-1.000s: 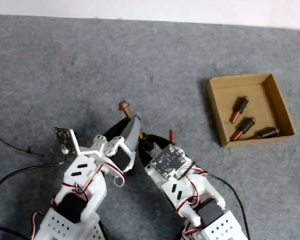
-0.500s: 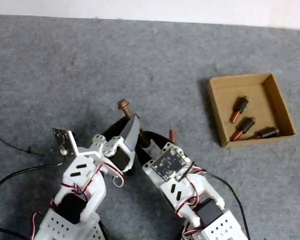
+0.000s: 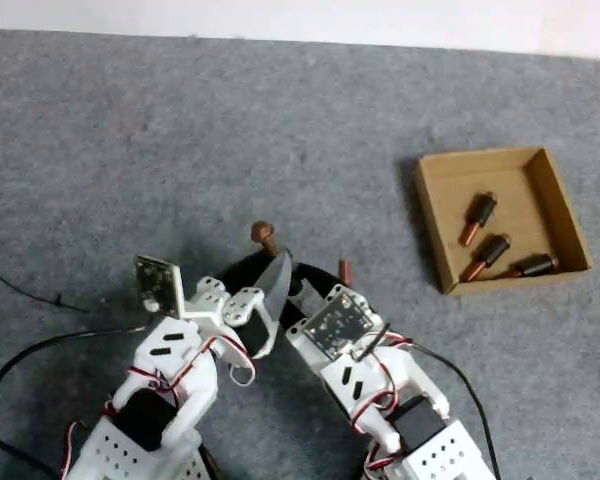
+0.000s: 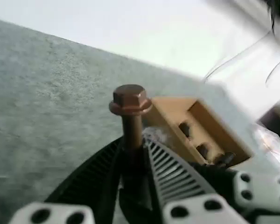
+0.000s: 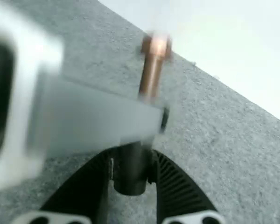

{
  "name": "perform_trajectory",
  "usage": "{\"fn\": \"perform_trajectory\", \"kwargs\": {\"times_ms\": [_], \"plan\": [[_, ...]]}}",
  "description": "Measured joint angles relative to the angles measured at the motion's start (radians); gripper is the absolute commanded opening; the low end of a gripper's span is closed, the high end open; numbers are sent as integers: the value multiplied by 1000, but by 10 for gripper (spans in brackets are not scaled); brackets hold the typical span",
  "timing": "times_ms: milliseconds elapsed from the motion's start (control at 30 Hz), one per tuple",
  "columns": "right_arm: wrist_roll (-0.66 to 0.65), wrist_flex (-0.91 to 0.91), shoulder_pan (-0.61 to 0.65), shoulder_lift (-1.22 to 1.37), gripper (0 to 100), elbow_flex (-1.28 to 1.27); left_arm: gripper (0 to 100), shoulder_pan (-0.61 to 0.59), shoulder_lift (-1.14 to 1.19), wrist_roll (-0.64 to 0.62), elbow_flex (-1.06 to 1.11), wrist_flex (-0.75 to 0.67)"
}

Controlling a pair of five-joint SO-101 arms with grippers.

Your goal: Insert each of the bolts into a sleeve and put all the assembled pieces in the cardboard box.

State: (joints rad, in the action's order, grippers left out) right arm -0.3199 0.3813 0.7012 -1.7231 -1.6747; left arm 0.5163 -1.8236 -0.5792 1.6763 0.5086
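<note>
Three assembled pieces [image 3: 490, 250] lay in one cardboard box [image 3: 432, 225] at three o'clock. The left gripper [image 4: 133, 141] was clamped on one bolt [image 4: 129, 99], the right gripper [image 5: 130, 158] on one sleeve [image 5: 129, 178].

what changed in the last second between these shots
The left gripper, shut on a bolt, swung toward the right gripper, bringing the bolt nearer the sleeve held there. Nothing was picked up or released. The right gripper, the loose bolt and the box with its three pieces stayed about where they were.
</note>
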Motion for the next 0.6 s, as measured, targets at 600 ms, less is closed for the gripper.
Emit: {"fn": "perform_trajectory", "kwargs": {"times_ms": [600], "plan": [[-3,-91,-78,2,5,0,316,9,5,38,12,37]]}}
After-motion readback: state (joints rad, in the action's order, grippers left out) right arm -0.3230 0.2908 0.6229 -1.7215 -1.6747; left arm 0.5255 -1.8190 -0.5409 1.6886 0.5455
